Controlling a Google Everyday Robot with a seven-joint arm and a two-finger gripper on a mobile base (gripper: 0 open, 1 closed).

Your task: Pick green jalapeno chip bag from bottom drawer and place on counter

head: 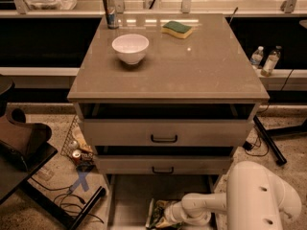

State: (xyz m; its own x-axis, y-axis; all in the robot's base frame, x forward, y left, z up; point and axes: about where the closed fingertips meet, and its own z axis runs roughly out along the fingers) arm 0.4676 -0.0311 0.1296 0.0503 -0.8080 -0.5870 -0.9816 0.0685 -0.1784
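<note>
- The gripper (166,220) is at the bottom centre of the frame, low inside the bottom drawer (128,195), at the end of a white arm (204,206) reaching in from the lower right.
- It is pressed against the green jalapeno chip bag (155,213); whether it is wide, narrow or clamped on the bag cannot be told from this view.
- The bag lies crumpled on the drawer floor, near the bottom edge of the frame and just left of the gripper.
- The bottom drawer is pulled out toward the lower edge of the frame, its grey floor bare above the bag.
- Above it, 2 grey drawers with black handles, the upper (164,132) and the middle (163,165), both stand slightly ajar.
- The counter (192,71) fills the upper middle of the frame.
- On it stand a white bowl (130,48) at upper left, a can (110,10) at the far left corner, and a green-and-yellow sponge (177,29) near the far edge.
- 2 bottles (264,60) stand at the right of the frame, beyond the counter.
</note>
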